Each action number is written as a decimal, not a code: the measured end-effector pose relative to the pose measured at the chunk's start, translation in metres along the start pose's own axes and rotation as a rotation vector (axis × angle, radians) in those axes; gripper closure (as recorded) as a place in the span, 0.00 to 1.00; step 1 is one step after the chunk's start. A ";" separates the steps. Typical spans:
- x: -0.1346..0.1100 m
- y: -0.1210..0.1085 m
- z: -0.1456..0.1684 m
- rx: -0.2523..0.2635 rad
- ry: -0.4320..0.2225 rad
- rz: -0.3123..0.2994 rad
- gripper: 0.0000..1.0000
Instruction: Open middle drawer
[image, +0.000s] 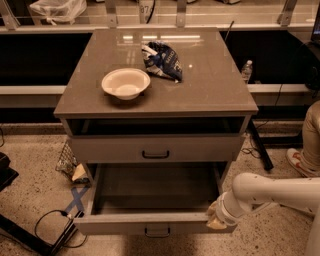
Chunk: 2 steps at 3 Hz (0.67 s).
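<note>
A grey cabinet stands in the middle of the camera view. Its upper drawer, with a dark handle, is closed. The drawer below it is pulled far out toward me and its inside looks empty. Its handle shows at the bottom edge. My gripper is at the right front corner of the pulled-out drawer, against its front panel. My white arm reaches in from the right.
A white bowl and a blue snack bag lie on the cabinet top. Cables and blue tape are on the floor at left. A person's leg and shoe stand at right. A water bottle is behind.
</note>
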<state>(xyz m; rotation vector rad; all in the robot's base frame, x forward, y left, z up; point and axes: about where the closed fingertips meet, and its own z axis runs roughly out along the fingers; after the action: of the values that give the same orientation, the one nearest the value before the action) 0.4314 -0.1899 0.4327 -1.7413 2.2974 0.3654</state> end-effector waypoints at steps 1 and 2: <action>0.000 0.000 0.000 0.000 0.000 0.000 0.59; 0.000 0.000 0.000 0.000 0.000 0.000 0.35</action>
<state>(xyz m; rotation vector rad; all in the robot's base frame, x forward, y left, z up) 0.4313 -0.1899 0.4326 -1.7414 2.2974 0.3657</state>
